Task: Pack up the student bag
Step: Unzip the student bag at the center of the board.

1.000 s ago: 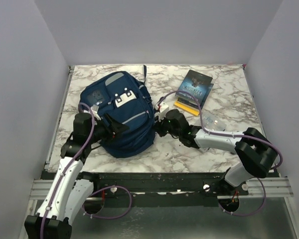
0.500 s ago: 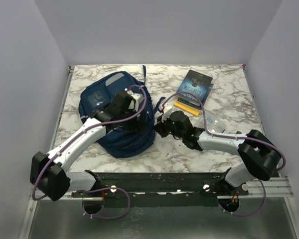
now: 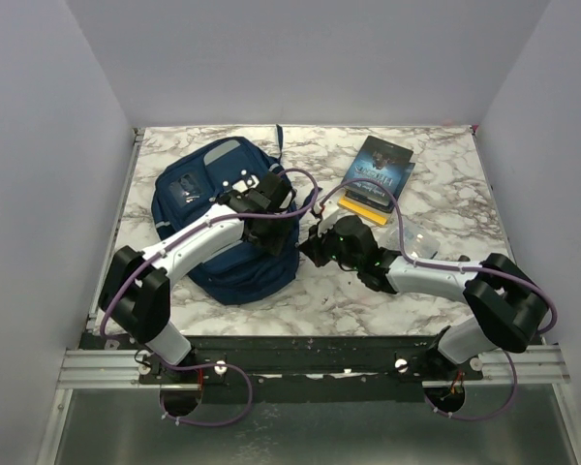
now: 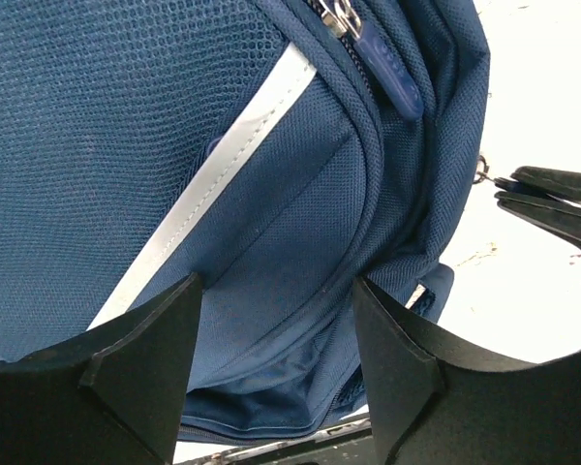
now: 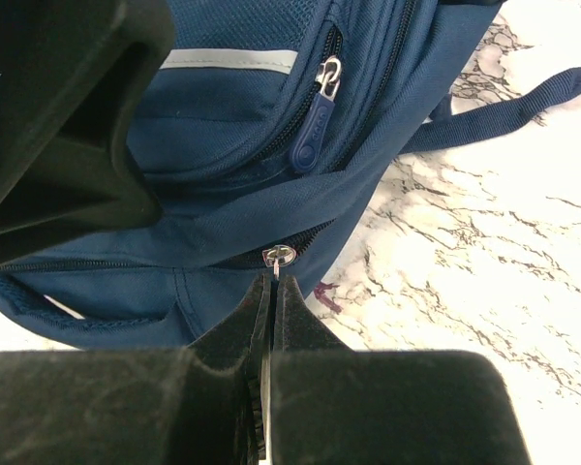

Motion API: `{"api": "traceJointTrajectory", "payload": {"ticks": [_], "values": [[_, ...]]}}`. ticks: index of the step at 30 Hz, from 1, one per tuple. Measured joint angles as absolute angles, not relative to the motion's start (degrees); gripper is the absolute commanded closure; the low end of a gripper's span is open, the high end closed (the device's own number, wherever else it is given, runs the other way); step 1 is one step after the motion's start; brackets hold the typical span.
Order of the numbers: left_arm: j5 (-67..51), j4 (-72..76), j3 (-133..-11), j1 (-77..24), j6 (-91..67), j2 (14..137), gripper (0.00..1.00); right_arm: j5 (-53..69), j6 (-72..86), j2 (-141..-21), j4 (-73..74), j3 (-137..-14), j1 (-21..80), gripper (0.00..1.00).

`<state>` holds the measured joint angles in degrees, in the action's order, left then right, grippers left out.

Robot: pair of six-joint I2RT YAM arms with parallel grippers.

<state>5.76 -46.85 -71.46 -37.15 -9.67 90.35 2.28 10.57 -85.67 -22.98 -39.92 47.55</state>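
Note:
The student bag [image 3: 205,194], navy blue with pale grey stripes, lies on the left half of the marble table. My left arm reaches across it, and my left gripper [image 3: 271,231] hangs open just above the bag's right flank [image 4: 223,174], its two fingers apart over the fabric [image 4: 276,286]. My right gripper [image 3: 312,248] sits at the bag's right edge. In the right wrist view it is shut [image 5: 274,283] on the small metal zipper pull [image 5: 279,257] of the bag's side zipper. A second blue zipper tab [image 5: 310,131] hangs loose higher up.
A stack of dark books [image 3: 380,170] with a yellow item [image 3: 360,208] beneath lies at the back right. A clear plastic pouch [image 3: 416,237] lies under the right forearm. A bag strap [image 5: 504,111] trails over the marble. Walls enclose the table on three sides.
My left arm has swung round and come down over the bag's right flank, beside the right gripper. The right gripper has stayed shut at the zipper.

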Motion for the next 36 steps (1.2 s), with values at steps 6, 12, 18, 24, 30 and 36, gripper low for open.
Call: {"api": "traceJointTrajectory", "payload": {"ticks": [6,12,18,24,30,36], "values": [[8.19,-47.09,-71.92,-36.86,-9.54,91.77,0.35,3.25,11.09,-85.43,-24.01,-39.13,47.55,1.0],[6.74,-48.47,-74.61,-36.77,-9.37,95.09,0.71,3.51,11.18,-85.47,-24.45,-39.13,47.55,0.99],[4.6,-49.36,-76.36,-35.7,-9.34,96.66,0.86,3.9,11.6,-86.26,-25.32,-39.13,47.51,0.99],[3.07,-49.25,-77.23,-34.94,-8.82,96.66,1.0,5.72,12.23,-89.21,-27.03,-38.81,47.55,1.0],[-1.61,-48.27,-77.34,-33.28,-9.69,96.55,1.0,4.62,12.47,-89.21,-27.29,-37.93,51.0,0.99],[-8.32,-44.34,-74.61,-31.2,-12.45,94.17,1.0,2.57,16.88,-88.18,-30.37,-35.99,61.52,1.0]]}}
